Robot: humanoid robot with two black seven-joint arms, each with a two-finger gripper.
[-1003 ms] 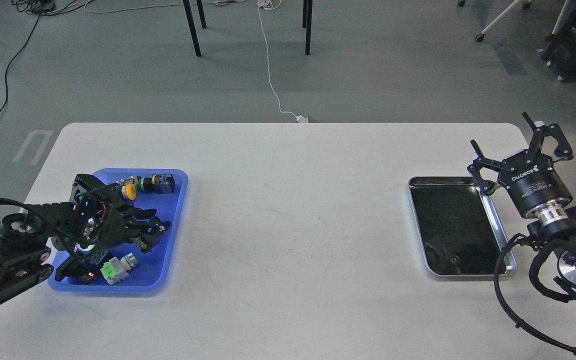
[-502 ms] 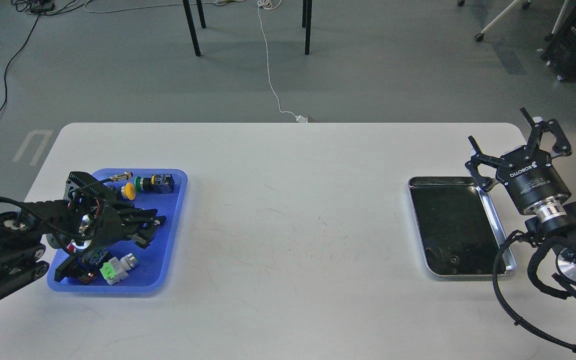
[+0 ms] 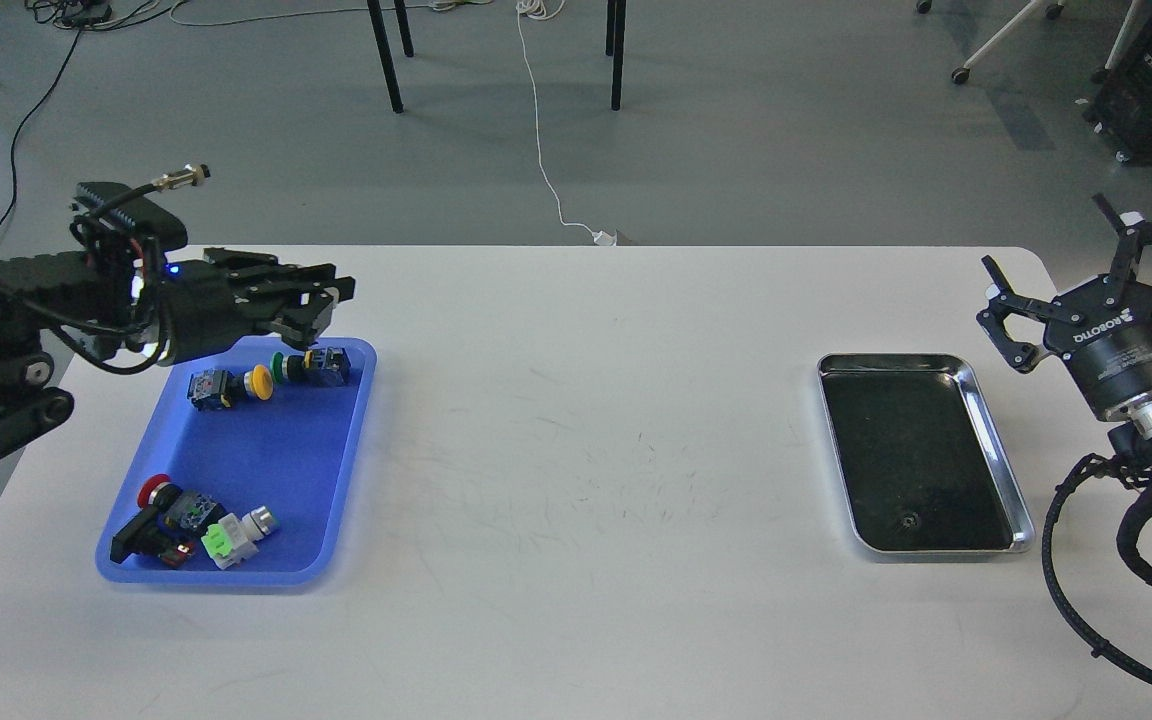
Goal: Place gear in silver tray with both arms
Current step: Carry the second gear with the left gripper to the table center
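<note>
The silver tray lies at the right of the white table, its dark bottom bare. My right gripper is open and empty, raised just right of the tray's far corner. My left gripper hovers over the far edge of the blue tray, pointing right. Its dark fingers lie close together, and I cannot make out whether anything sits between them. No gear shows clearly anywhere in view.
The blue tray holds a yellow push button, a green one, a red one and a green-and-white part. The table spans between the trays. Chair legs and cables are on the floor behind.
My left gripper has risen out of the blue tray and moved toward its far edge, uncovering the parts. My right gripper has shifted right and a little up, away from the silver tray.
</note>
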